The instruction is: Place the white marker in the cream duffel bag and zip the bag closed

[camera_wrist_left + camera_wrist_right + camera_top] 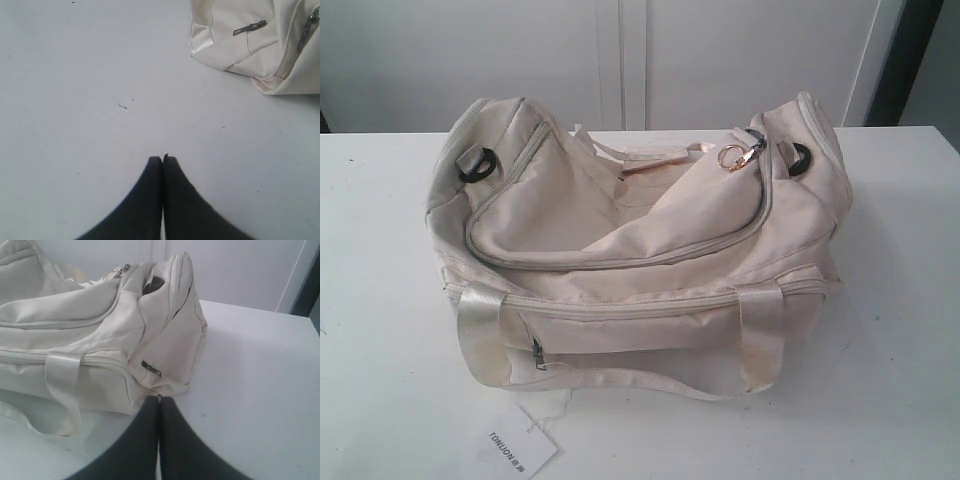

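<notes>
The cream duffel bag [640, 250] sits in the middle of the white table [890, 330], its curved top zipper drawn round with the gold ring pull [729, 158] at the far right end. A front pocket zip pull [537, 355] hangs near the left strap. The white marker is out of view. Neither gripper shows in the exterior view. My left gripper [162, 159] is shut and empty over bare table, apart from the bag's corner [250, 45]. My right gripper [159, 398] is shut and empty, its tips well away from the bag, up above the table.
A white paper tag printed TONLION [515, 448] lies on the table in front of the bag, on a thin string. A cream carry strap [650, 385] droops along the bag's front. White cabinet panels [620, 60] stand behind the table.
</notes>
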Controlling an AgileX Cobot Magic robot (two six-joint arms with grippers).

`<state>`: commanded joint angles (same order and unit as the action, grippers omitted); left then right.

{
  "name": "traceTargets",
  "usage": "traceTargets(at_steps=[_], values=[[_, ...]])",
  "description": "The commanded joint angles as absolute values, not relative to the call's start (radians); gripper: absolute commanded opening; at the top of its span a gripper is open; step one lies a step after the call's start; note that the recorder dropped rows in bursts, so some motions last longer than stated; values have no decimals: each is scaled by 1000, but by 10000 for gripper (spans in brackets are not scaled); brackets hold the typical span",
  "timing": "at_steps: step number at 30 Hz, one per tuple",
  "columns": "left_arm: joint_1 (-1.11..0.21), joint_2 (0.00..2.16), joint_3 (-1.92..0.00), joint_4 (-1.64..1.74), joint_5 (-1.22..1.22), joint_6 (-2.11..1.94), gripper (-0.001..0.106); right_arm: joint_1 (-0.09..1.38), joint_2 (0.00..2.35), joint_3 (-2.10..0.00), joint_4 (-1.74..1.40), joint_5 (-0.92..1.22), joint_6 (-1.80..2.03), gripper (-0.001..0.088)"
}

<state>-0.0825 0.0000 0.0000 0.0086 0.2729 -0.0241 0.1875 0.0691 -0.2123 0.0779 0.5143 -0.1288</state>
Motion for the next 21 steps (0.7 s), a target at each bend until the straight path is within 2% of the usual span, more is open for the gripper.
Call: traceTargets(at_steps=[4,21], values=[[-82,0,0,9,273,-24,0,188,38,-160,80,426,-128,0],[-82,0,0,9,273,-24,0,188,0,-39,80,390,-128,0]])
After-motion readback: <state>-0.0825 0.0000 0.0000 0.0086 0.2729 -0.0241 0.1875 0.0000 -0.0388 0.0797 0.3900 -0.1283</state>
